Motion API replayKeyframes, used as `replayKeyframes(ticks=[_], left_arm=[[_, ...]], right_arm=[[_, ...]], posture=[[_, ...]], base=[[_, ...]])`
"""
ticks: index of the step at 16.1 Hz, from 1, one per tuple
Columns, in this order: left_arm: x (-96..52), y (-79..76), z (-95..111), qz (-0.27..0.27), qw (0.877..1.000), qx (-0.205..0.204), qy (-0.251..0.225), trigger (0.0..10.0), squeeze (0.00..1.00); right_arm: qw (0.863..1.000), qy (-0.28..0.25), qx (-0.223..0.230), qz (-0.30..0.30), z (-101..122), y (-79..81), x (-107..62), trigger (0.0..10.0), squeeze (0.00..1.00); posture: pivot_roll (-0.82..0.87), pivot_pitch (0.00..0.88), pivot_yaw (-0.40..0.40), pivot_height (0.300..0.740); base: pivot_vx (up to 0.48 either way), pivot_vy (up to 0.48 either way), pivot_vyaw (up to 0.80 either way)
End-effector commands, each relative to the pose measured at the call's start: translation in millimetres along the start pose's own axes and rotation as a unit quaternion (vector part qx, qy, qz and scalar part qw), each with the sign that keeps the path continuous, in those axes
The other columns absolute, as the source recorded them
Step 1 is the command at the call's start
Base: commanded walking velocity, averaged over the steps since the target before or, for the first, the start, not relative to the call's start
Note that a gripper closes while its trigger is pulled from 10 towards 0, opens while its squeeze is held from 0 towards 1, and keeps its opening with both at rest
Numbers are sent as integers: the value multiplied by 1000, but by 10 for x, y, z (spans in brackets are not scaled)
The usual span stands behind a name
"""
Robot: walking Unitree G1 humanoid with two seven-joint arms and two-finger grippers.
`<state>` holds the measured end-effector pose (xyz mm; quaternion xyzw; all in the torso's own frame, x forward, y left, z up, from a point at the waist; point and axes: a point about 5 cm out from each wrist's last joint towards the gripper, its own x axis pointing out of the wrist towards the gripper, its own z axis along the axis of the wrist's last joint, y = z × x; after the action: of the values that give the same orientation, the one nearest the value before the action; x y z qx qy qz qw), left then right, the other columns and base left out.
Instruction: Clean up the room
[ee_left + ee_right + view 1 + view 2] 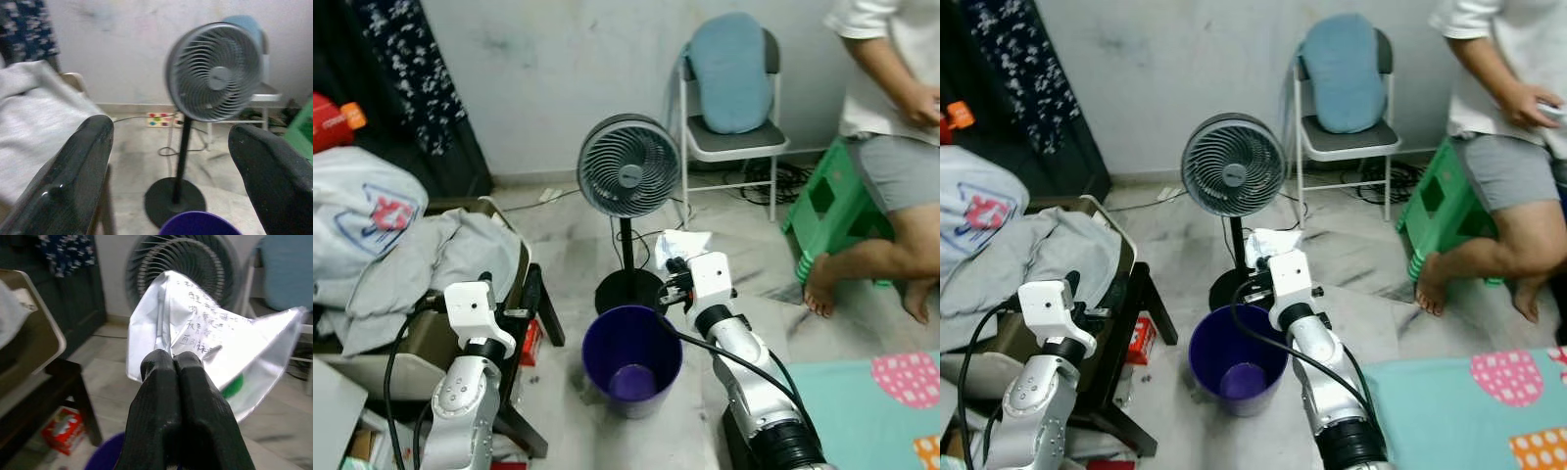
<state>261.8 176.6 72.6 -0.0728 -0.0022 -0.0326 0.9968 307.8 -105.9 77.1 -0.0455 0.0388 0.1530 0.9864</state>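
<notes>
One gripper (172, 363) pinches paper (210, 338), hiding its lower edge.

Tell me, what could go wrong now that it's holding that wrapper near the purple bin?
The right gripper pinches the silver wrapper by one edge, near the purple bin's rim rather than over its middle, so it might drop outside onto the floor. The fan stands right behind; if running, its air could blow the light wrapper off course.
</notes>
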Motion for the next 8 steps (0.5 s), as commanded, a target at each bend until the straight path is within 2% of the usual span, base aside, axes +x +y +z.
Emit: replayKeyframes(ticks=[1, 8], left_arm=[[18, -4, 48, -8, 1000, 5, -5, 10000, 0], [-48, -58, 45, -69, 998, -3, 0, 10000, 0]], right_arm=[[1000, 0, 3, -5, 5, -22, 11, 10000, 0], [999, 19, 7, -37, -67, -92, -34, 10000, 0]], posture=[[-122, 0, 78, 740], [-129, 0, 86, 740]], base=[[0, 0, 0], [0, 0, 0]])
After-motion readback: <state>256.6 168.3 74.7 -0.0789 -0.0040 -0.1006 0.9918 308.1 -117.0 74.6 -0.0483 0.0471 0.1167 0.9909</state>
